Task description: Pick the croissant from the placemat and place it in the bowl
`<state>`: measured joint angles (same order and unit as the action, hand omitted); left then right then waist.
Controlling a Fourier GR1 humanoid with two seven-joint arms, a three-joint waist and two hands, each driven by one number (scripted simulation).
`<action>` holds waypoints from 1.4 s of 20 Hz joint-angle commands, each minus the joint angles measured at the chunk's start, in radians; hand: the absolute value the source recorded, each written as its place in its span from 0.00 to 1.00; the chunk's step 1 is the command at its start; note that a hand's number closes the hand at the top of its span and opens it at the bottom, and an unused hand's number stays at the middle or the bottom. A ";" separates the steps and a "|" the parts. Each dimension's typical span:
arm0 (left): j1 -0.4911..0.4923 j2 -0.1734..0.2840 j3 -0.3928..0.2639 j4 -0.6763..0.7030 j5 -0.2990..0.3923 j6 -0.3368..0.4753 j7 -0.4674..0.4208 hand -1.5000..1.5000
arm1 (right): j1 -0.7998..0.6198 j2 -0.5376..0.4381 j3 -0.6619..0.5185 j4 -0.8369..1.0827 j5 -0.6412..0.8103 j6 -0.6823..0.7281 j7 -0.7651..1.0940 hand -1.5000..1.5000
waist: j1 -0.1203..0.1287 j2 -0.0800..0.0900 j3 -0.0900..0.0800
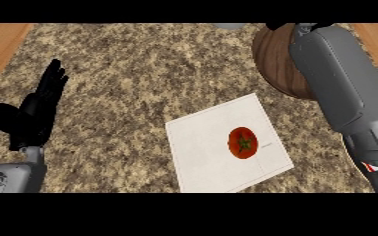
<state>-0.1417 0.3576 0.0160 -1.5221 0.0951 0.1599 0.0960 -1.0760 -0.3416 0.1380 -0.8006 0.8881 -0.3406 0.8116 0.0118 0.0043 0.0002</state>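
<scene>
The right forearm (336, 85) is lying over the wooden bowl (275, 60), hiding its hand and perhaps the croissant, so its fingers cannot be judged. On the white placemat (214, 150) only a tomato (242, 142) is lying. The left hand (38, 107) is resting open, fingers straight, at the table's (133, 70) left side.

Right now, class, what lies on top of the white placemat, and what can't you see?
On the placemat lies one red tomato with a green stem. No croissant shows there. The right forearm covers part of the brown bowl, hiding its contents.
</scene>
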 commanded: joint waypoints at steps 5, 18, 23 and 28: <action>-0.006 -0.021 -0.010 -0.020 -0.030 0.002 0.031 0.50 | 0.047 -0.075 -0.144 0.239 -0.077 -0.142 -0.314 1.00 | 0.014 0.006 0.001; -0.033 -0.026 0.020 0.011 -0.022 -0.029 -0.003 0.50 | 0.021 -0.188 -0.289 0.543 -0.189 0.098 -0.449 0.00 | 0.027 0.014 0.002; -0.026 -0.032 0.007 0.005 -0.040 -0.026 0.005 0.50 | 0.079 -0.177 -0.411 0.491 -0.313 -0.009 -0.653 0.00 | 0.024 0.013 0.003; 0.006 -0.016 0.031 -0.010 -0.027 -0.032 0.011 0.50 | 0.091 -0.144 -0.605 0.347 -0.520 -0.127 -0.781 0.00 | -0.006 -0.003 0.003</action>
<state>-0.1546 0.3422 0.0453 -1.5313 0.0717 0.1292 0.1141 -0.9908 -0.4853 -0.3508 -0.3803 0.4898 -0.4129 0.1278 0.0212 0.0093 0.0038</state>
